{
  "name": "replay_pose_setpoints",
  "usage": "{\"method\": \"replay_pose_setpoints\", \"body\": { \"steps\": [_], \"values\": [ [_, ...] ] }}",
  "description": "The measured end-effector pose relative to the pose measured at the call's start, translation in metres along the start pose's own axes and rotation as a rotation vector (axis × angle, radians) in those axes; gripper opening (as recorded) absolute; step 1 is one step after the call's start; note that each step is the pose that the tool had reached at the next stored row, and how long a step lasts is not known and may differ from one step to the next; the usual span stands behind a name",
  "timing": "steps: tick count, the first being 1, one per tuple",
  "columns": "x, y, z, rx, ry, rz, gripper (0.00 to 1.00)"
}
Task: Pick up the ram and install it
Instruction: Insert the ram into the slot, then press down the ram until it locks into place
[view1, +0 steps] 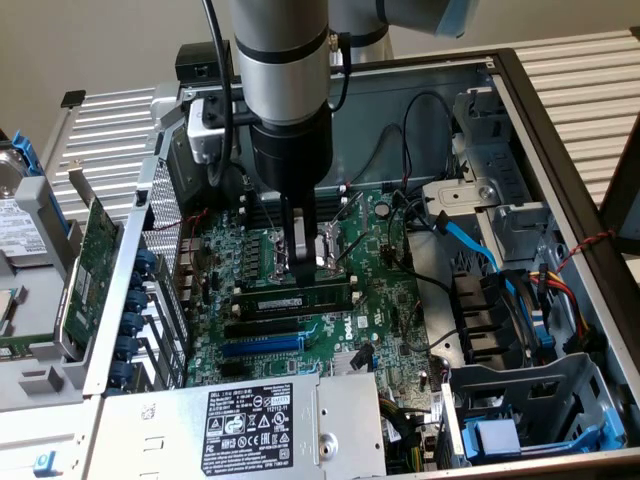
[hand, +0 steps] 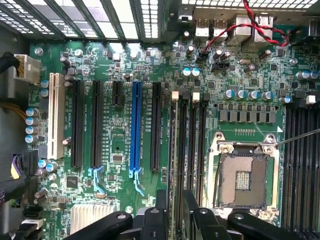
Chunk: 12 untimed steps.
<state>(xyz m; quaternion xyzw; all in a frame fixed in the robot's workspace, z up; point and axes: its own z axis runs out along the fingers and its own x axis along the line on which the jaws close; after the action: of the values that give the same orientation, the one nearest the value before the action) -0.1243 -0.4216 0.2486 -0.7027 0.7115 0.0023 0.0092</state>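
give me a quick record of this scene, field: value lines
setting: open computer case, motherboard exposed
ram: on edge, in line with the memory slots beside the cpu socket; seating unclear
gripper: low inside the case, right over the ram
cpu socket: uncovered
expansion card: at the exterior view's left, off the motherboard

The arm points straight down, claw fingers parted.
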Motion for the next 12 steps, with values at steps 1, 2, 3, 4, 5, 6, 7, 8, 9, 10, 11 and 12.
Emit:
{"method": "replay_pose_setpoints", "body": {
  "steps": [1,2,3,4,5,6,7,8,9,10,11,12],
  "values": [
    [0.0,0.0005,-0.0006,-0.0002,0.0001,0.0,0.27],
    [0.0,0.0008,-0.0012,-0.0002,0.0,0.0,0.27],
    [0.0,0.001,-0.0015,-0.0001,-0.0001,0.0,0.27],
    [0.0,0.0014,-0.0017,-0.0001,-0.0003,0.0,0.27],
    [0.0,0.0017,-0.0018,-0.0001,-0.0003,0.0,0.27],
    [-0.0001,0.002,-0.0019,-0.0001,-0.0002,0.0,0.27],
    [-0.0001,0.0021,-0.002,-0.0003,-0.0002,0.0,0.27],
    [0.0,0.0022,-0.0021,-0.0009,-0.0001,0.0,0.27],
    [0.0,0.0024,-0.0021,-0.0017,0.0001,0.0,0.27],
    [0.0,0.0025,-0.0022,-0.0028,0.0002,0.0,0.27],
    [0.0,0.0027,-0.0022,-0.0037,0.0001,0.0,0.27],
    [-0.0001,0.0031,-0.0022,-0.0048,0.0001,0.0,0.27]
  ]
}}
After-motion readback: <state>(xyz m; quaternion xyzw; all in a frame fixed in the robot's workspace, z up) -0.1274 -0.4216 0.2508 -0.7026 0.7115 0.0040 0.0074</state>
